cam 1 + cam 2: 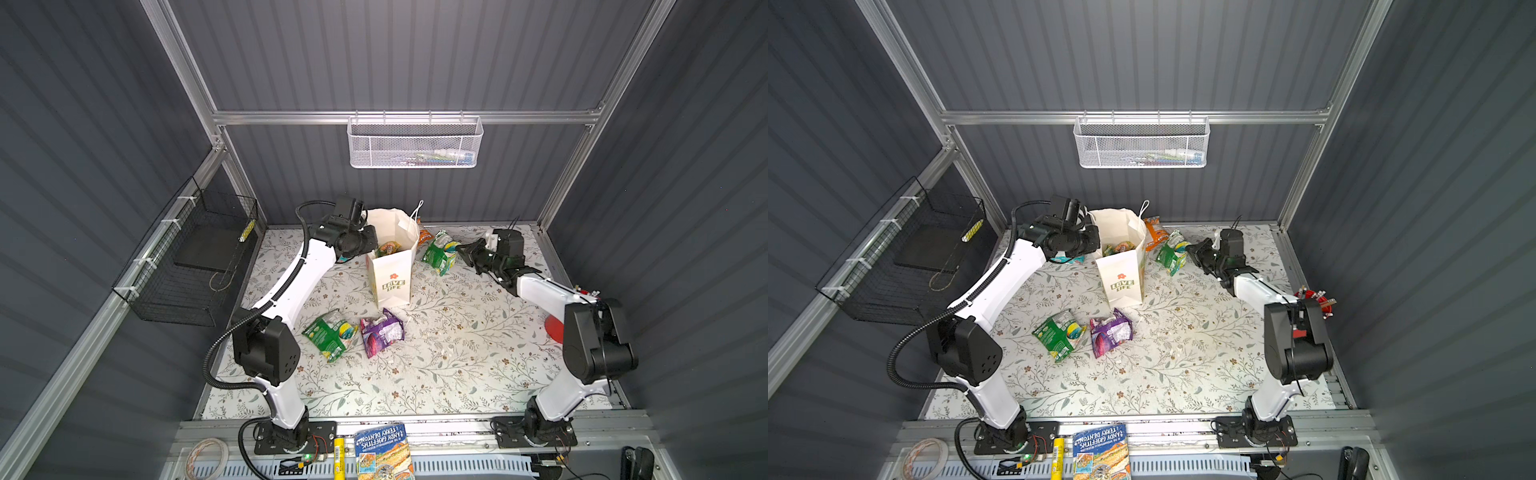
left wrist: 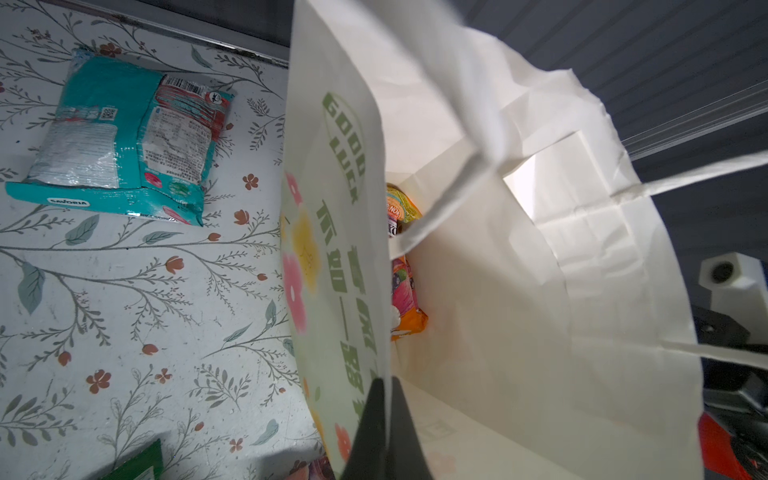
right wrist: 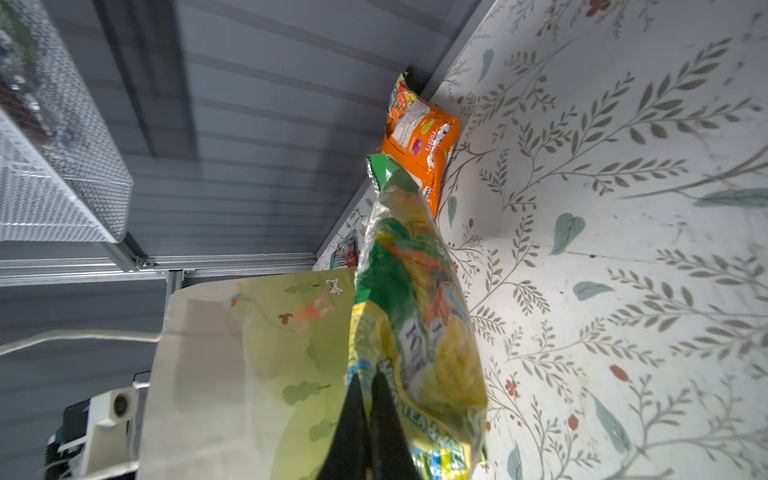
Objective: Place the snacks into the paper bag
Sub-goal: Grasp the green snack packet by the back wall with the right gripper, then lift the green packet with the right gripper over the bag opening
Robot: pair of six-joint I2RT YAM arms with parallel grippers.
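Low in its wrist view, the right gripper (image 3: 368,382) was clamped on a green packet (image 3: 415,316). The edge of the paper bag (image 2: 519,311) was pinched by the left gripper (image 2: 387,385) at lower centre.

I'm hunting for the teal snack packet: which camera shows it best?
The left wrist view: the teal packet lies whole, unobstructed. In both top views only a sliver peeks from under the left arm. The right wrist view shows at most an edge past the paper bag.
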